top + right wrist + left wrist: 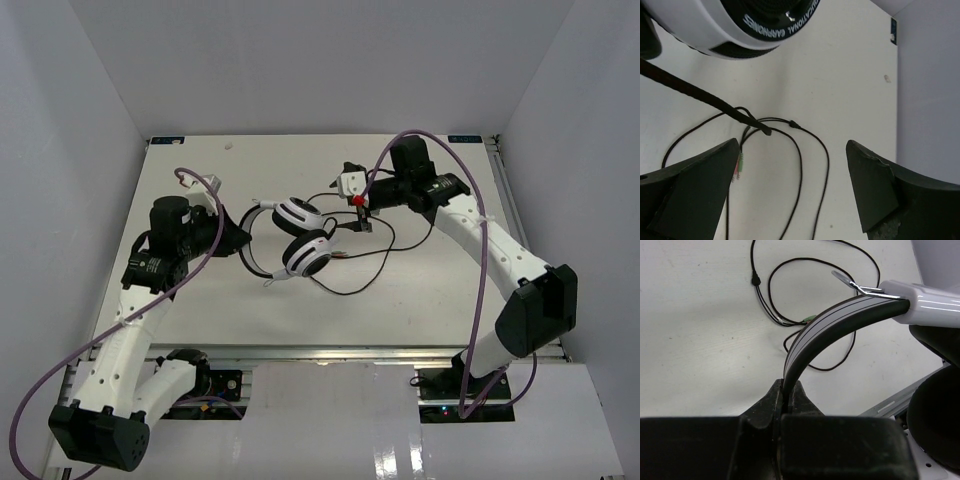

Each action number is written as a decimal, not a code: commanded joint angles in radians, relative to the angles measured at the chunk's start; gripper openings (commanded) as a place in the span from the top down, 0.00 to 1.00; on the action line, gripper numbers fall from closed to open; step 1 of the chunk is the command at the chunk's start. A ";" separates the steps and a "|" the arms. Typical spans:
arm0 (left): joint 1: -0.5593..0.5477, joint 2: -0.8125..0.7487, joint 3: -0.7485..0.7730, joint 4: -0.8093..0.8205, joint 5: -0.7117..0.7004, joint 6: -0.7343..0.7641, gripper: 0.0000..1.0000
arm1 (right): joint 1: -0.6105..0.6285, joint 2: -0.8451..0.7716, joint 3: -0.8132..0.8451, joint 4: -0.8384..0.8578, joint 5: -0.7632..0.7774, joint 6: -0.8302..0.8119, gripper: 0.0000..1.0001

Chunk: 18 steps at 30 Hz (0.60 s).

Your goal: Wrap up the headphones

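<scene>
From above, the headphones (298, 238) are held up over the middle of the desk (300, 160), between the two arms. The left hand (238, 240) sits at the outer curve of the headband (250, 250). The right hand (362, 210) hangs just past the earcups, over the cable (375, 262). The cable sprawls in loose loops over the desk on that side, and none of it is wound round the headphones.

In the left wrist view, the left hand is pressed together on the headband, pinching its edge between the fingers. The band arcs up and to the right toward one earcup (935, 430). Beyond it the cable lies slack on the desk, and the greenish plugs (808, 318) rest near the band.

In the right wrist view, the right hand is spread wide and holds nothing. The cable runs across the desk below the gap between its fingers, with the plugs close to one finger. An earcup fills the upper left corner.

The wrapping seems hardly begun. One hand has the headphones steadied, but the whole cable is free. What is left is to catch the cable, wind it turn by turn round the headphones, and tuck in the plugs.
</scene>
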 commanded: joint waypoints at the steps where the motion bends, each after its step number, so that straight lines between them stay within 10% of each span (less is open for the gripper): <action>1: 0.000 -0.062 0.079 0.027 0.099 -0.110 1.00 | -0.011 0.082 0.050 0.056 -0.202 0.131 0.02; 7: 0.000 -0.099 0.138 0.078 0.140 -0.267 1.00 | -0.005 0.103 -0.035 0.260 -0.500 0.413 0.01; 15: 0.000 -0.083 0.294 0.083 0.034 -0.389 1.00 | 0.041 0.071 -0.409 1.592 -0.517 1.612 0.04; 18: 0.000 -0.078 0.319 0.117 -0.028 -0.472 1.00 | 0.061 0.073 -0.492 1.828 -0.441 1.815 0.03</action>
